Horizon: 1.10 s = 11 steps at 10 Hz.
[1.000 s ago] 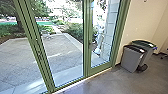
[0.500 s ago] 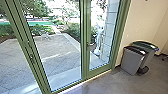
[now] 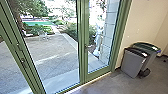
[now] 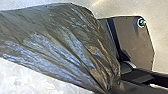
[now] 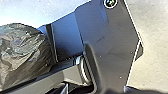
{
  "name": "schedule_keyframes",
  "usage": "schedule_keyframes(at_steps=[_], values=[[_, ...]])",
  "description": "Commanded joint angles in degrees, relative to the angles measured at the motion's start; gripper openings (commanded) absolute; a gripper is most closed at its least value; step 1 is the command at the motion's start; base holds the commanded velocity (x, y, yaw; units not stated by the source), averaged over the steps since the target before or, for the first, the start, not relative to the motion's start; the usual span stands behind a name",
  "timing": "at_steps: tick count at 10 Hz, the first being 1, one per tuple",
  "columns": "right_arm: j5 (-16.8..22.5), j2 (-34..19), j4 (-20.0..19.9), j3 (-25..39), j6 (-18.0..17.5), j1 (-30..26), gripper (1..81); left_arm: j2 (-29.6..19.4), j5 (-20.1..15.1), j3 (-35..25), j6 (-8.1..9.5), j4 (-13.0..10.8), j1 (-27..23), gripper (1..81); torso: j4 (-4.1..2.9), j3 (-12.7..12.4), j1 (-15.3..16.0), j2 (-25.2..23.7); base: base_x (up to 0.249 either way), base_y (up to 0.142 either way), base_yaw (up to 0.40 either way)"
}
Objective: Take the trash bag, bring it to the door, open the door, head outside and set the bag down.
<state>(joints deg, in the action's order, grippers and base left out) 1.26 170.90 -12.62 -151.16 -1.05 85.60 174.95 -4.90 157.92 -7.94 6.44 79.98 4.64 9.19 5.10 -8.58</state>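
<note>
The trash bag [image 4: 62,45], dark and wrinkled, has its folds drawn together at my left gripper [image 4: 112,87] in the left wrist view, and the gripper is shut on that gathered part. In the right wrist view the rounded side of the bag [image 5: 21,52] lies beside the robot's dark plate; I cannot tell how my right gripper stands. Ahead in the head view is the glass door [image 3: 98,45] with a green frame, standing closed. Its handle [image 3: 88,46] is on the left upright of that door.
Two wheeled bins, a grey one [image 3: 133,62] and a green-lidded one [image 3: 150,52], stand by the wall right of the door. Through the glass are a paved yard [image 3: 52,52], bushes [image 3: 72,31] and a pale upright object [image 3: 98,37] near the outer wall.
The head view has shifted as the robot moves, bringing the door and bins slightly closer. The door looks closed throughout.
</note>
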Motion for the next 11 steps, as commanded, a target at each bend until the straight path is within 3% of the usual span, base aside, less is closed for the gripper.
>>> schedule_keyframes(at_steps=[1, 11], values=[[3.5, -0.1, 0.4, 0.0, 0.3, -2.1, 81.1, 0.1, -3.7, -0.2, -0.59, -0.3, -2.7, 1.0, 0.00, 0.0, 0.0, 0.0, 0.192, -0.100, 0.000], [2.5, 0.4, 0.5, -0.5, 0.2, -1.8, 81.1, 0.2, -3.7, -0.2, -0.59, -0.3, -2.7, 1.0, 0.00, 0.0, 0.0, 0.0, 0.192, -0.098, 0.000]])
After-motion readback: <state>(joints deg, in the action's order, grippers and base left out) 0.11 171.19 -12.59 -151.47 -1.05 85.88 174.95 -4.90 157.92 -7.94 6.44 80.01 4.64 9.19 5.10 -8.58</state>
